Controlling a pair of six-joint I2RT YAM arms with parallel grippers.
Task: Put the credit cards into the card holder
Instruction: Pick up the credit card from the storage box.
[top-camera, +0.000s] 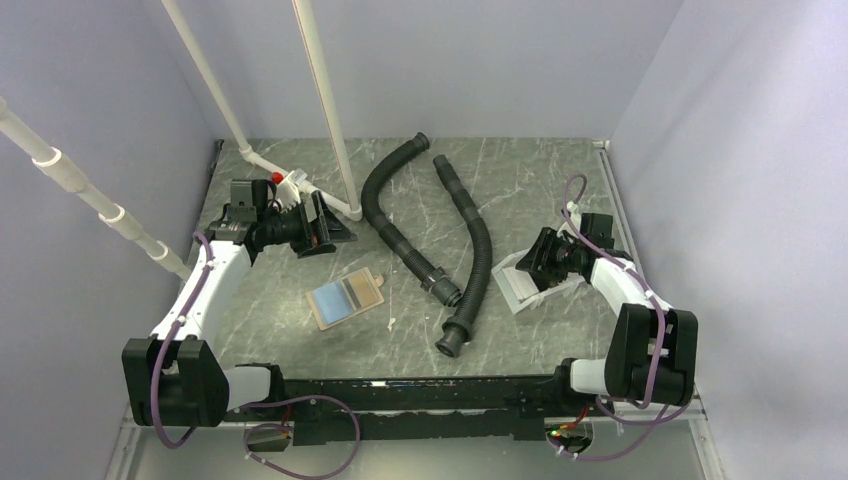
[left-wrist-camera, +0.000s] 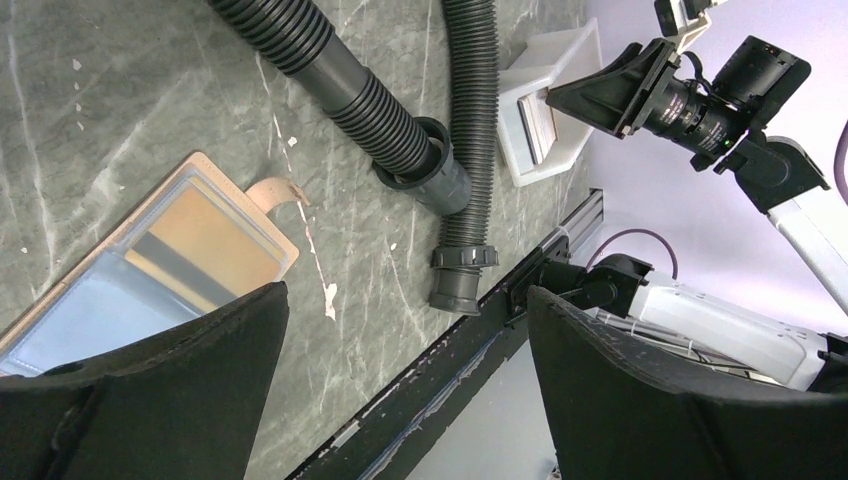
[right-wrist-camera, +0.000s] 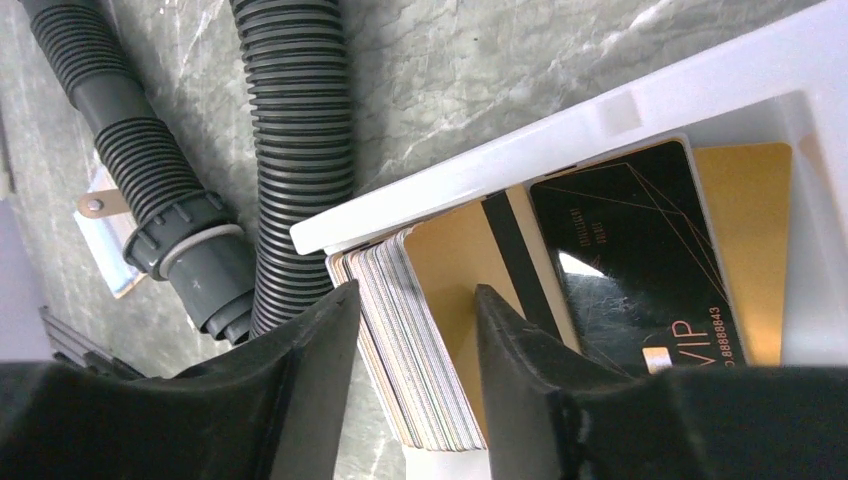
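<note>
We see the credit cards (right-wrist-camera: 600, 260), black, gold and a fanned pale stack, in the white tray (right-wrist-camera: 560, 130) near the counter's (top-camera: 540, 180) right edge. Our right pincer (right-wrist-camera: 415, 300) straddles the stack, and we cannot tell whether it grips. Our left pincer (left-wrist-camera: 407, 300) gapes wide near the tan card holder (top-camera: 345, 299), which lies open. Two black hoses (top-camera: 470, 250) lie between holder and tray.

Tan wallet (top-camera: 345, 298) lies open and flat, blue and orange inside, centre-left of the overhead view; cards (right-wrist-camera: 560, 300) stacked at right, black one topmost
</note>
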